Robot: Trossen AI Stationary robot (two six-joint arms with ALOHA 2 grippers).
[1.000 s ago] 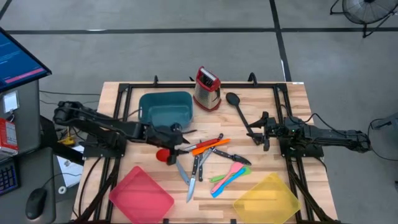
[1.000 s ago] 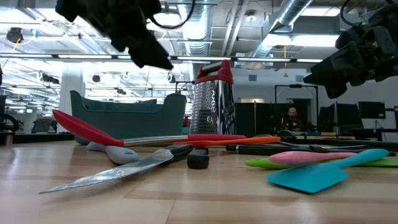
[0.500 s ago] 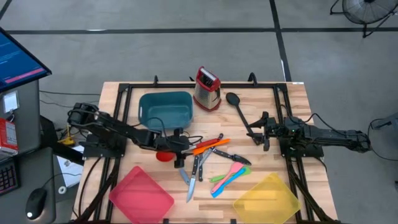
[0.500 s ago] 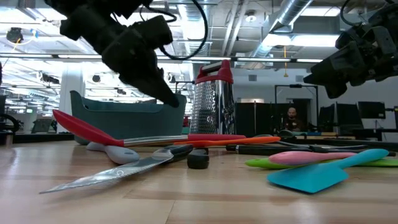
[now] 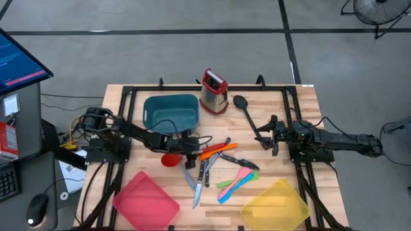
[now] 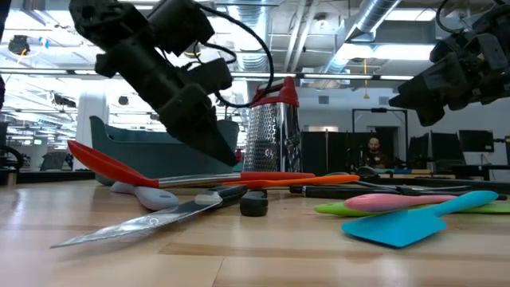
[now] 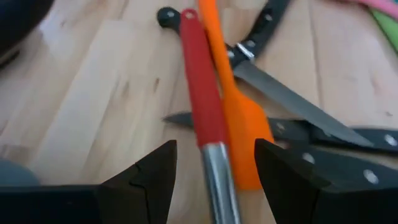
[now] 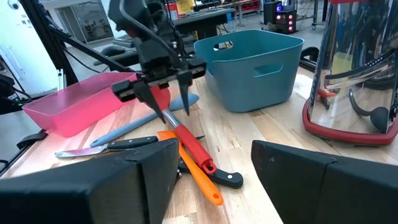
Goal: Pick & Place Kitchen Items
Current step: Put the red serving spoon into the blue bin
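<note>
The left pincer (image 5: 190,149) hangs low over the middle of the worktop (image 5: 270,115), its fingers (image 7: 140,180) spread apart on either side of the red spoon (image 7: 202,118), straddling the steel neck where the red handle ends, with nothing gripped. The spoon's red bowl (image 5: 169,159) lies toward the left edge, just beside the teal tray (image 5: 170,112). An orange utensil (image 5: 215,151) lies right against the red handle, and black-handled knives (image 5: 203,173) fan out below it toward the front edge, with a grey-blue spoon (image 6: 147,197) among them. Pink, green and blue plastic utensils (image 5: 236,181) lie near the yellow tray (image 5: 276,205) at the front right corner. The black ladle (image 5: 247,115) lies toward the back edge, beside the grater (image 5: 214,92). The right pincer (image 5: 268,133) waits at the right edge with its fingers wide apart, holding nothing
</note>
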